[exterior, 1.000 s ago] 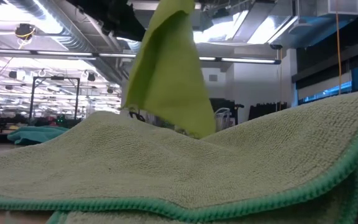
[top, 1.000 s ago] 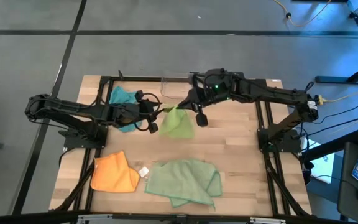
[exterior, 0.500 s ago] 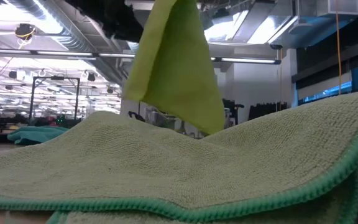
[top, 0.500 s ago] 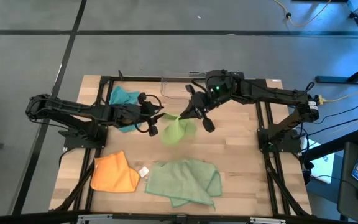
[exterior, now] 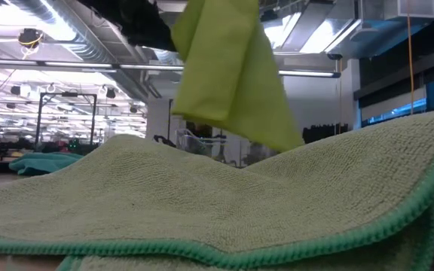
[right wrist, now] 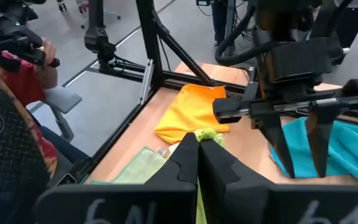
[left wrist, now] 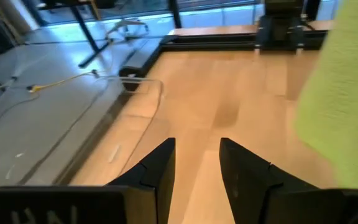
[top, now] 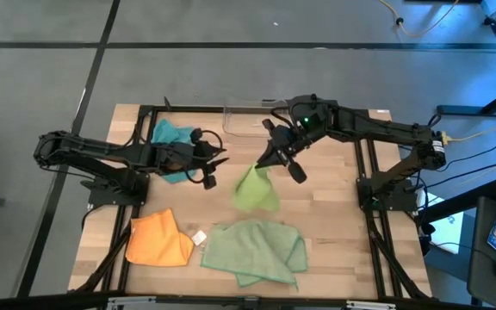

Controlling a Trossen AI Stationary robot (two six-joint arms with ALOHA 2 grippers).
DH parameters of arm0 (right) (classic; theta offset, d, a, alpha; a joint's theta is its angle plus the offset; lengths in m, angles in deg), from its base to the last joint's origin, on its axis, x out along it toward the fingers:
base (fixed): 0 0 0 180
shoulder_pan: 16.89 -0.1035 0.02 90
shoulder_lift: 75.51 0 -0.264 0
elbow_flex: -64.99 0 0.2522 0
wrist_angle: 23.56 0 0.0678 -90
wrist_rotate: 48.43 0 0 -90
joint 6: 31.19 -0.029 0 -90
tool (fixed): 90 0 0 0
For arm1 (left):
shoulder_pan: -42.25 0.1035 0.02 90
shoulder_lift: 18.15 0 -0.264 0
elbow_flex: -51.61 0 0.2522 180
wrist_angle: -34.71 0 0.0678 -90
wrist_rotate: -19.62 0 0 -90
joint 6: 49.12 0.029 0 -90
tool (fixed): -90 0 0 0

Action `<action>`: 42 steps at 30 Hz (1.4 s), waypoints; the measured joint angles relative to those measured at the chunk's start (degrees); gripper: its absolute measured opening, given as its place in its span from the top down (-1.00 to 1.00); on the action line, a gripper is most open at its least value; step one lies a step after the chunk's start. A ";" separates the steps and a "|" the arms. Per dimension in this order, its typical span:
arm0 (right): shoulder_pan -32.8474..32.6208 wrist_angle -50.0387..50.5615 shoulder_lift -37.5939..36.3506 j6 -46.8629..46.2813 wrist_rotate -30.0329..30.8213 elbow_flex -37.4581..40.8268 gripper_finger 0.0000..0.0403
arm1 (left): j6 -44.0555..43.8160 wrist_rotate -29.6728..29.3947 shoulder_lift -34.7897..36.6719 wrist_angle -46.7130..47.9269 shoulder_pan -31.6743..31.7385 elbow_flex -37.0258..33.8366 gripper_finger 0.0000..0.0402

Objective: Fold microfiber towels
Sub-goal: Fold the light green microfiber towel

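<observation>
The lime green towel hangs over the middle of the table from my right gripper, which is shut on it; it also shows in the low view. My left gripper stands open to the towel's left, nothing between its fingers. The teal towel lies bunched at the far left, partly under the left arm. The orange towel lies at the near left. Beside it, the pale sage towel lies roughly folded at the near middle. My right gripper pinches the lime towel's top bunch between its two shut fingers. The fingers slant down from the table's far right. The towel hangs slack below them, lifted clear of the table; how many layers are caught cannot be told.
A clear plastic bin stands at the far middle edge, behind both grippers. Bare wood shows between the hanging towel and the sage towel. A person sits beyond the table's near side.
My right gripper has turned at the wrist, and the lime towel hanging from it has swung away from my left gripper, toward the table's right and near edges. It stays clear of the table.
</observation>
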 joint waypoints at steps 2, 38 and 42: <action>-0.04 0.05 0.00 -0.75 0.01 0.00 0.99 | 0.00 0.00 0.77 0.11 -0.38 0.00 0.41; -0.04 -1.05 0.04 -0.90 15.19 0.00 0.99 | -8.37 -3.22 -5.86 0.55 -9.64 0.04 0.41; -0.02 -1.12 0.04 -0.84 15.15 0.00 0.99 | -9.59 -3.67 -5.86 1.11 -9.64 0.04 0.41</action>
